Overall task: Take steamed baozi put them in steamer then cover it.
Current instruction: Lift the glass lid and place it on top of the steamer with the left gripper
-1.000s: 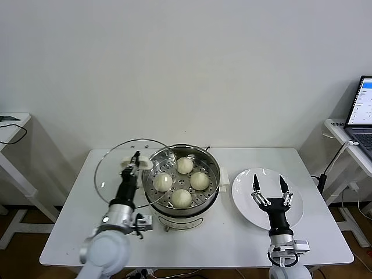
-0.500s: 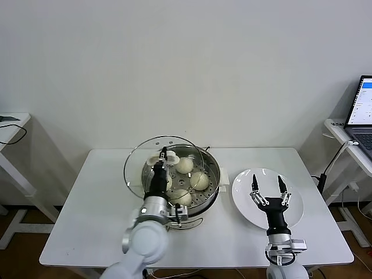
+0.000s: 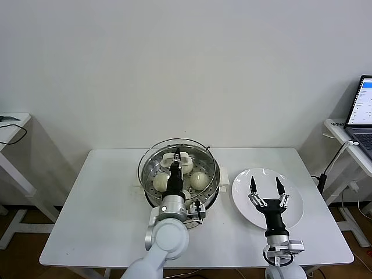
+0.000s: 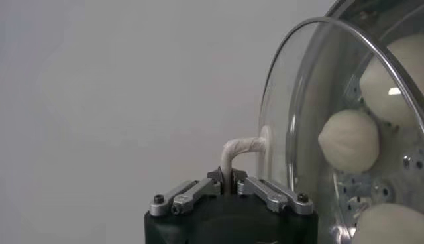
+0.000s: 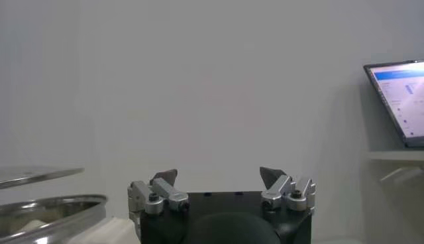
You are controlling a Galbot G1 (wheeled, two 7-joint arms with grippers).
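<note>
The head camera looks down from high up at the whole table [image 3: 87, 203]. The left wrist camera sits very close to the steamer [image 4: 397, 132]. The right wrist camera looks sideways, catching the steamer's [image 5: 46, 212] edge too.

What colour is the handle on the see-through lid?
White. The handle of the glass lid shows best in the left wrist view, pinched by the left gripper.
</note>
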